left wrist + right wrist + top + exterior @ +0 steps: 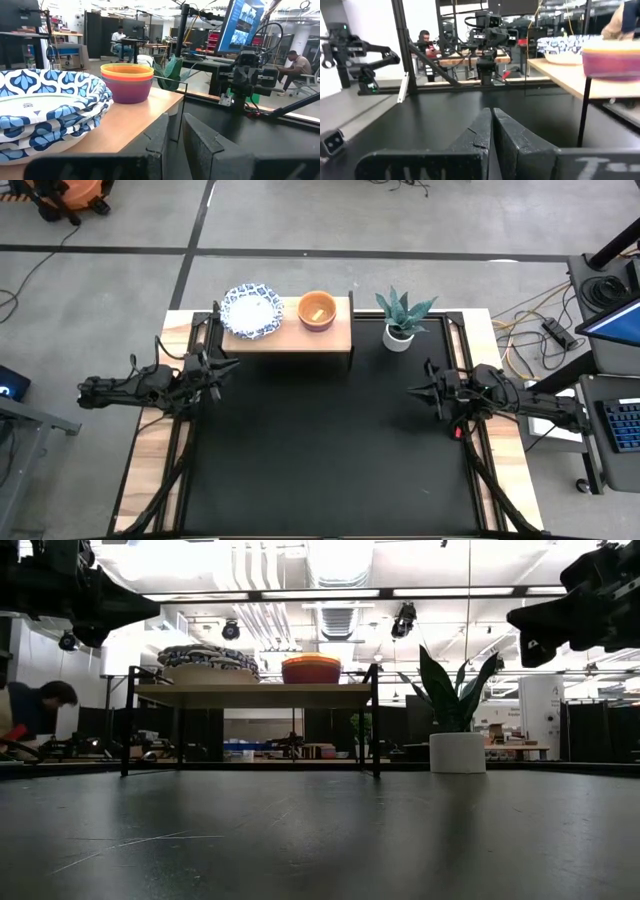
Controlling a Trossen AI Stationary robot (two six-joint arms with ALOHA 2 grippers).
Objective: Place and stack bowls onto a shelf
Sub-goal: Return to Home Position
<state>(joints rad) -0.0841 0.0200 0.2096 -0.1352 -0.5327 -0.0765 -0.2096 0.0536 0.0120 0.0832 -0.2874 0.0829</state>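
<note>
A stack of white bowls with blue-patterned rims [252,311] [50,110] sits on the left part of the light-wood shelf [290,338] [255,695]. Beside it, on the shelf's right part, stands a nested stack of plain bowls [317,310] [127,82]: yellow on top, red under it, purple at the bottom; no teal one shows. My left gripper [225,365] [175,135] hovers slightly open above the table, just before the shelf's left end. My right gripper [415,390] [491,125] hovers shut near the table's right edge, pointing left.
A white pot with a green plant [398,337] [457,752] stands on the table right of the shelf. The shelf's right end is bare board [340,332]. The black tabletop [320,450] stretches between the arms. People sit at desks in the room beyond.
</note>
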